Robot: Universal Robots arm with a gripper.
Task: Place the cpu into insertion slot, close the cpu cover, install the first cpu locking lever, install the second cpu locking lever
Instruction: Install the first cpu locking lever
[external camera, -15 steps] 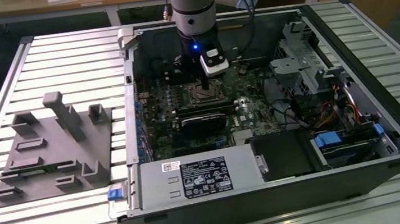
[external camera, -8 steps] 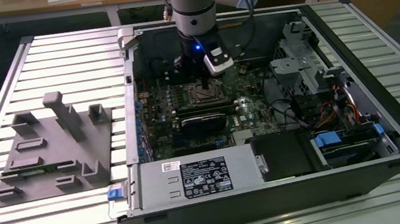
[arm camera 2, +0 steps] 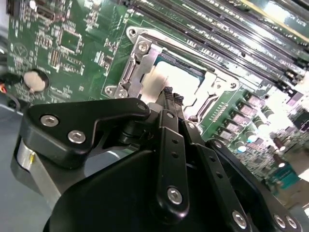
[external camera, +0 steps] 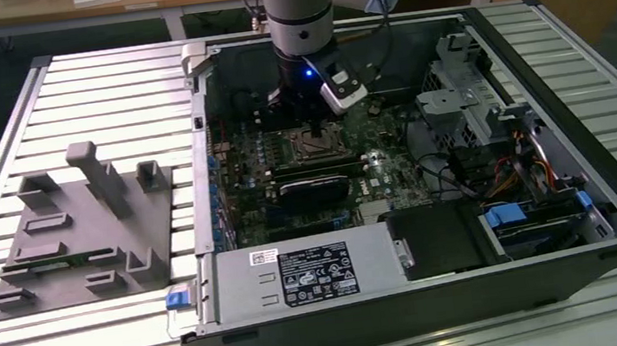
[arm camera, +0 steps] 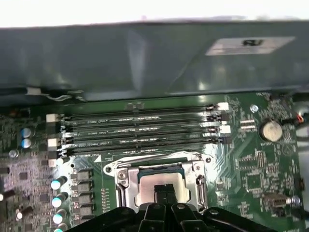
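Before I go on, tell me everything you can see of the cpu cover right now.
The cpu cover is a thin, shiny, silvery metal frame with a square window. It looks to lie flat on the green motherboard, right beside the long black memory slots. The cpu, pale silvery-tan, shows through its window. Screw heads sit near its corners. The gripper, fingertips together, hangs over the window and hides part of the frame; whether it touches the cover cannot be told.

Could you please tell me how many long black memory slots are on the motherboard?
More than 4 memory slots, in parallel rows side by side: four between the case wall and the insertion slot, and more on the insertion slot's other side. None of the four looks hidden.
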